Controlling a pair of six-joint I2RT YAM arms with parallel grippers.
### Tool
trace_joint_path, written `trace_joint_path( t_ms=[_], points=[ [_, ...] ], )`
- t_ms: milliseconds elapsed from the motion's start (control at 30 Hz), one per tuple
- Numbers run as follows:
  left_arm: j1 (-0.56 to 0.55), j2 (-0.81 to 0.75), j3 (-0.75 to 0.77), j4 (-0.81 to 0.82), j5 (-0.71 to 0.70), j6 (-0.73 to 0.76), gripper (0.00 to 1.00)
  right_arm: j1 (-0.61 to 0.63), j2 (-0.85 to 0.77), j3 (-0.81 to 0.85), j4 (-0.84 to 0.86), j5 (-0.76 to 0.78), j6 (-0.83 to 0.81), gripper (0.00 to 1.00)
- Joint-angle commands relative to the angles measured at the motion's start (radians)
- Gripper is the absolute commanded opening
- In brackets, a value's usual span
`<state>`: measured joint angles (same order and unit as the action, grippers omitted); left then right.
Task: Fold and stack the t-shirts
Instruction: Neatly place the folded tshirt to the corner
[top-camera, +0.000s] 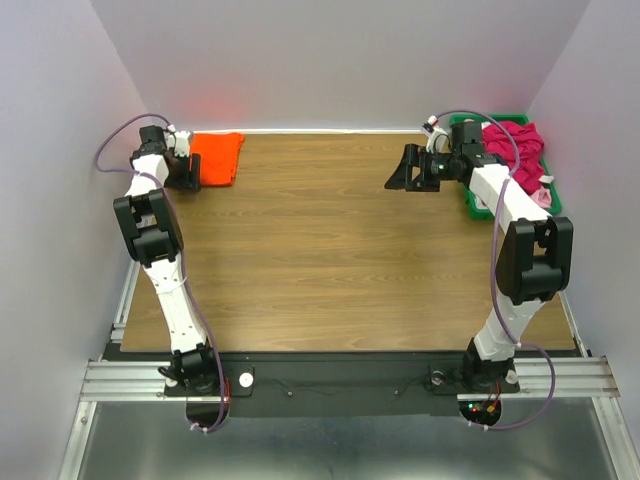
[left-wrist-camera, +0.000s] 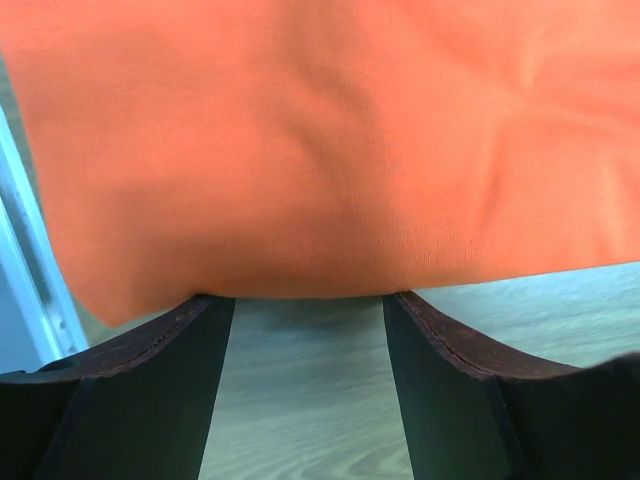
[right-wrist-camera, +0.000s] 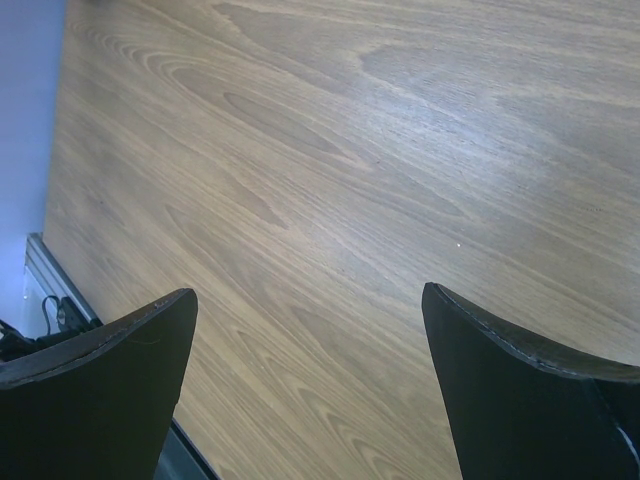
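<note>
We log the orange t-shirt as a small folded rectangle at the far left corner of the counter, lying flat on the wood. The left pincer sits right at that shirt's left edge, low on the counter. From the left wrist view the orange t-shirt fills the upper frame, and its near edge runs straight across the tips of the left pincer. The jaws are spread wide, with bare wood showing between them and no cloth pinched (whether the tips touch the cloth or sit just under its edge, we cannot tell).

The magenta t-shirt is heaped in the green bin at the far right edge of the counter. A pale pink t-shirt peeks out near the bin's near end, mostly hidden by the arm.

The right pincer hangs just left of the bin, clear of the magenta heap and well apart from the orange shirt. In the right wrist view the right pincer has its jaws wide apart over the plain wood counter, holding nothing.
</note>
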<state>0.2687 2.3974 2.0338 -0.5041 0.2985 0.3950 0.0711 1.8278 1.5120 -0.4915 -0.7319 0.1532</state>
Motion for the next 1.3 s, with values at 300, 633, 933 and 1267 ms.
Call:
trace_joint_path(
  t_ms=[300, 633, 933, 1267],
  points=[
    [-0.048, -0.075, -0.139, 0.041, 0.122, -0.111, 0.73, -0.005, 0.021, 0.031, 0.008, 0.0, -0.012, 1.0],
    [-0.075, -0.031, -0.083, 0.049, 0.126, -0.162, 0.73, -0.007, 0.011, 0.021, 0.008, 0.005, -0.018, 1.0],
    [-0.074, 0.061, 0.063, 0.03, 0.09, -0.163, 0.74, -0.007, 0.014, 0.02, 0.007, 0.003, -0.018, 1.0],
    [-0.072, 0.056, 0.115, -0.002, 0.114, -0.141, 0.74, -0.005, 0.008, 0.027, 0.005, -0.004, -0.017, 1.0]
  ],
)
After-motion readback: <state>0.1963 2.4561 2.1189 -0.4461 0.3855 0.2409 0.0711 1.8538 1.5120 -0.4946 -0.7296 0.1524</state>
